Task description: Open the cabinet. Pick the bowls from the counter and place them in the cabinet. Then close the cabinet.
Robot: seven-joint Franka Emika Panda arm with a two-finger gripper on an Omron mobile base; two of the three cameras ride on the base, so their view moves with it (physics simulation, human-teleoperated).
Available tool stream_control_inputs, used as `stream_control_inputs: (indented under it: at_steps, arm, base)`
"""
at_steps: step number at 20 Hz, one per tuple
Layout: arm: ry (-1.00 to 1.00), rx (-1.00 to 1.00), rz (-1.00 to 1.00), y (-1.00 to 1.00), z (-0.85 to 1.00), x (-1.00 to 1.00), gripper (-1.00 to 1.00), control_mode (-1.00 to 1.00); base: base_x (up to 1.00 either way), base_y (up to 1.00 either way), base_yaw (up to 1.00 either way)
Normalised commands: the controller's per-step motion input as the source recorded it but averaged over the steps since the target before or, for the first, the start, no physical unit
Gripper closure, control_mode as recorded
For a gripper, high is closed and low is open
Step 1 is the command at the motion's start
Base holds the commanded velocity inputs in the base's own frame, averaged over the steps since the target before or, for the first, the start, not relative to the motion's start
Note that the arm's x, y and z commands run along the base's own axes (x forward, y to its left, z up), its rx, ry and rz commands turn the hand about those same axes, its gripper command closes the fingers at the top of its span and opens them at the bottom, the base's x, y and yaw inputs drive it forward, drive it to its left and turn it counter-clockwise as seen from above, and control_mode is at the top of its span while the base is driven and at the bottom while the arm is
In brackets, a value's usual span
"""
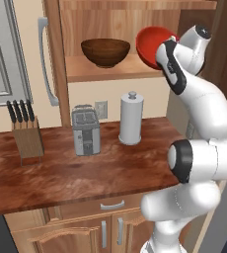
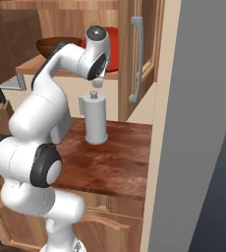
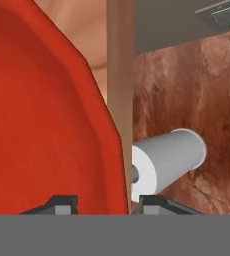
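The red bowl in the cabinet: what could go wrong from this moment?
1. The red bowl stands tilted at the shelf's front edge, its rim between the gripper fingers; if released now, it may roll off.
2. Falling, it could hit the paper towel holder below.

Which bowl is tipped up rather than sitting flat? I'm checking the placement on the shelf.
The red bowl, at the right end of the cabinet shelf by the robot's hand, is tilted on edge. The brown wooden bowl sits upright and level.

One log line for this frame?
cabinet open | brown bowl on shelf | red bowl tilted at shelf | claw straddles its rim
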Motion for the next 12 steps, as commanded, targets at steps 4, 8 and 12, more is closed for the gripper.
stream_control_inputs:
  at_steps: [4,8,12]
  arm:
    - [-0.05,0.00,0.00,0.00,0.00,-0.08,-1.00,-1.00]
    - [-0.17,0.00,0.00,0.00,0.07,-0.15,-1.00,-1.00]
    - [-0.37,0.00,0.00,0.00,0.24,-0.70,-1.00,-1.00]
  base:
    - [0.00,0.00,0.00]
    - [0.00,0.00,0.00]
    - [0.00,0.00,0.00]
